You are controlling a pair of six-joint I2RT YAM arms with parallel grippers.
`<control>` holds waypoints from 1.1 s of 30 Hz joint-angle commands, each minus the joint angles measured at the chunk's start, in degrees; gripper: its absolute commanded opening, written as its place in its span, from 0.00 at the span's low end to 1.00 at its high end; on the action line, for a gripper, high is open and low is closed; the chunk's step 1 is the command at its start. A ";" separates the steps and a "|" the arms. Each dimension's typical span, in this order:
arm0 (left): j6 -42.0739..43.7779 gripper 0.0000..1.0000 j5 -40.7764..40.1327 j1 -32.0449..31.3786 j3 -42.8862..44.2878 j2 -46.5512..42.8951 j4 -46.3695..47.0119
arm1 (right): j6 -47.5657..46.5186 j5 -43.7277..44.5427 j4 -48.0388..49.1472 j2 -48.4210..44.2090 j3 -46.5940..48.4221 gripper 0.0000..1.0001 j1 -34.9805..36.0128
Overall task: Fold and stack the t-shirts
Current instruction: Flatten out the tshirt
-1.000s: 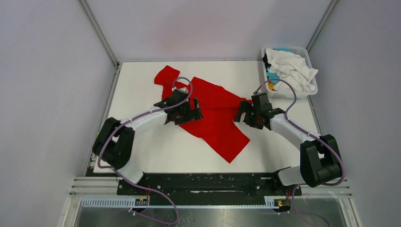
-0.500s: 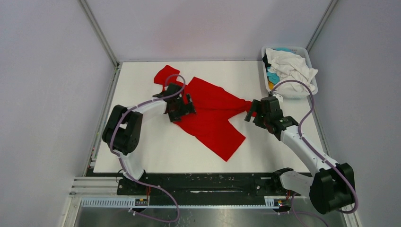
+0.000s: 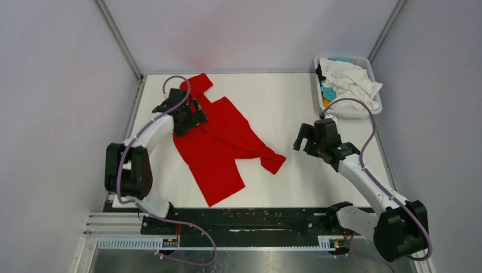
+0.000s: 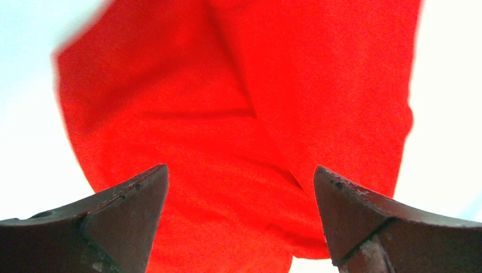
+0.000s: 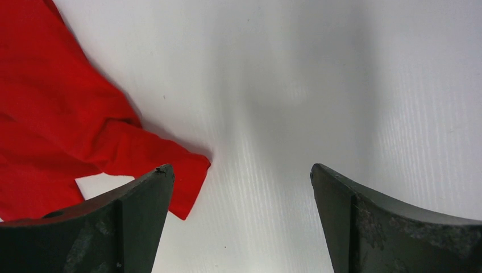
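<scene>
The red t-shirt lies rumpled and partly spread on the left half of the table. The left gripper hovers over its far left part, jaws wide apart, gripping nothing. The right gripper hangs above bare table just right of a sleeve, equally wide and empty. More shirts, mostly white, fill the basket at the far right corner.

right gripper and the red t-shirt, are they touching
Apart. The top view shows bare table between the open right gripper and the nearest sleeve tip of the red t-shirt.
</scene>
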 commanded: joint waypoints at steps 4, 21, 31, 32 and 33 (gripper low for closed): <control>-3.37 0.99 -8.96 -20.53 -17.05 -20.95 -4.89 | -1.17 -1.22 -1.07 1.40 -0.99 0.99 7.27; -20.14 0.68 -11.63 -50.89 -34.03 -25.39 -12.74 | -0.11 -3.53 2.14 5.39 -3.94 0.97 10.18; -22.72 0.45 -12.92 -51.02 -35.73 -16.64 -8.88 | -0.25 -2.42 1.62 6.53 -3.51 0.96 10.83; -22.61 0.39 -13.38 -50.98 -35.32 -15.90 -8.46 | -0.42 -2.26 1.44 6.90 -3.39 0.96 11.13; -22.52 0.33 -13.83 -50.98 -34.84 -15.19 -8.05 | -0.68 -2.02 1.23 7.26 -3.10 0.96 11.62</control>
